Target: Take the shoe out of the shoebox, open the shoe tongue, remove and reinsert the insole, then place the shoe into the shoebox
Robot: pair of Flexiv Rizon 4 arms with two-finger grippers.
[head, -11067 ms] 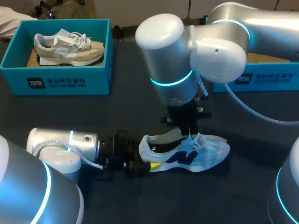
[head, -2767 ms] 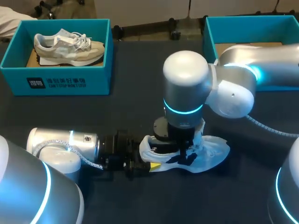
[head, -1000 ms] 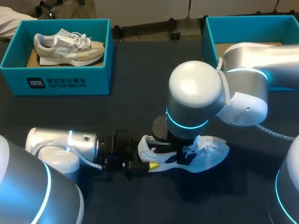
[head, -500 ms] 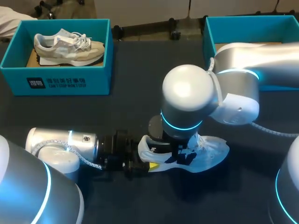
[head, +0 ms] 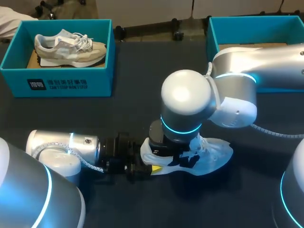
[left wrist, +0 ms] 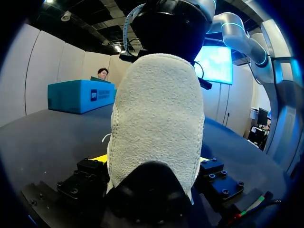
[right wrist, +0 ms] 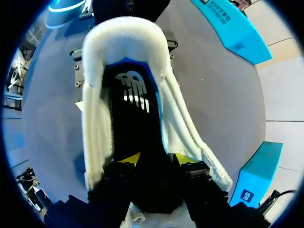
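A white and blue shoe (head: 214, 150) lies on its sole on the dark table, toe to the right. My left gripper (head: 149, 167) lies low at the heel and is shut on the shoe (left wrist: 156, 114), a yellow tip showing on either side. My right arm (head: 187, 102) stands over the shoe's opening and hides its own fingers in the head view. In the right wrist view my right gripper (right wrist: 156, 159) is inside the shoe mouth, tips apart, over the black insole (right wrist: 134, 102) that lies flat inside. The white heel collar (right wrist: 126, 40) is ahead of it.
A teal shoebox (head: 57, 83) at the back left holds a beige shoe (head: 71, 45). A second teal shoebox (head: 228, 26) stands at the back right, partly behind my right arm. Bare dark table lies between the boxes and in front of the shoe.
My right gripper's fingers have spread apart inside the shoe, and its wrist has shifted slightly left. The left arm and the shoe have stayed put.
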